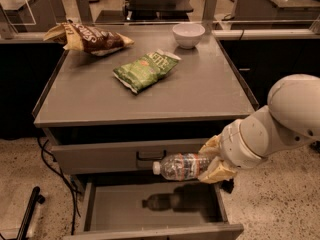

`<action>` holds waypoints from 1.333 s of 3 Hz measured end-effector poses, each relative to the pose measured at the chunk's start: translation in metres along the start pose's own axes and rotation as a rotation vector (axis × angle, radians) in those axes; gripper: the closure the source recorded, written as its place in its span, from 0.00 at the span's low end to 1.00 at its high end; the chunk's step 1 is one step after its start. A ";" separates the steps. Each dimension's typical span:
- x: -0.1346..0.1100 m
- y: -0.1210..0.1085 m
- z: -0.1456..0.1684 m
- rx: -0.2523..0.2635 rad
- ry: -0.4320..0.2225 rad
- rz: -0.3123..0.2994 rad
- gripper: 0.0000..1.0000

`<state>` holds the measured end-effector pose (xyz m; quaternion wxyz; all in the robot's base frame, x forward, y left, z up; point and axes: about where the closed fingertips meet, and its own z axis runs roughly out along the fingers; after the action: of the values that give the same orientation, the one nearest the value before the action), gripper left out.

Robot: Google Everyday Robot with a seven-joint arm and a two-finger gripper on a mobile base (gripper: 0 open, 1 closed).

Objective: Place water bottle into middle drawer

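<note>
My gripper [207,161] is shut on the water bottle [178,166], a small clear ribbed bottle with a white cap pointing left. It holds the bottle level, in front of the closed grey drawer front [135,156] and above the open middle drawer [105,209]. The drawer is pulled out, with a flat bare grey floor and low side walls. The bottle's shadow falls on the drawer floor. My white arm [280,124] reaches in from the right.
On the grey cabinet top [90,96] lie a green chip bag [145,70], a brown chip bag [87,38] at the back left and a white bowl [188,34] at the back. Dark cables [52,156] hang at the cabinet's left side.
</note>
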<state>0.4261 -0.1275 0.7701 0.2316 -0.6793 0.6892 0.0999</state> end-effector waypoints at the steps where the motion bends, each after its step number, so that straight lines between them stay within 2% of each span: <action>1: 0.000 0.000 0.000 0.000 0.000 0.000 1.00; 2: 0.016 -0.001 0.017 0.001 0.032 -0.016 1.00; 4: 0.065 0.000 0.082 0.023 0.053 -0.028 1.00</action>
<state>0.4436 -0.1480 0.6687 0.2224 -0.6885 0.6867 0.0705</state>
